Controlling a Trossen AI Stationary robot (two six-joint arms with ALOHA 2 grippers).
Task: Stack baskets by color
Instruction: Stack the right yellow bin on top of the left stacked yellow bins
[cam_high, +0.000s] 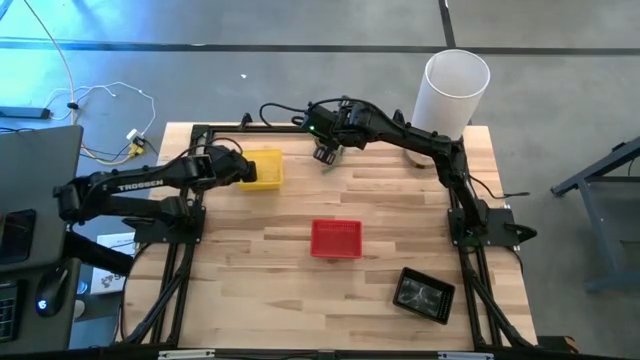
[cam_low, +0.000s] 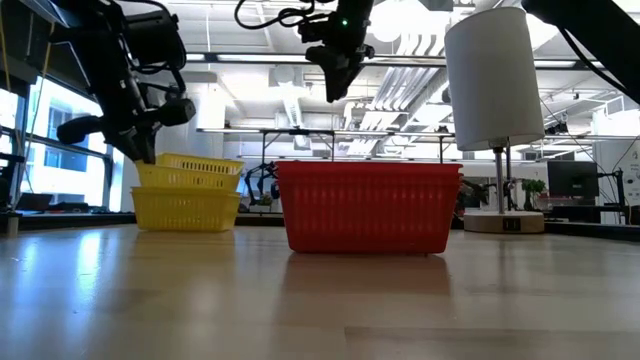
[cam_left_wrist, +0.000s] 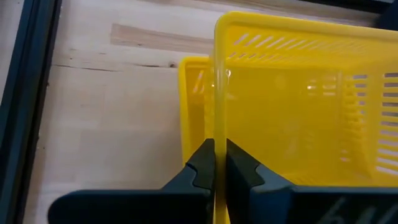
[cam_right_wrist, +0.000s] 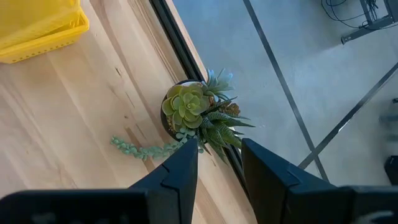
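The left gripper pinches the thin rim of a yellow basket, with one dark finger on each side of the wall. This basket sits tilted in a second yellow basket that rests on the table near the far left side. From the low view, the top one leans, with its rim higher on the left. A red basket stands in the middle of the table, well apart from the yellow ones. A black basket lies near the front right corner. The right gripper hangs in the air over the far edge of the table with its fingers spread and nothing between them. A small green plant sits below it at the table's edge. A lamp with a tall white shade stands at the far right corner.
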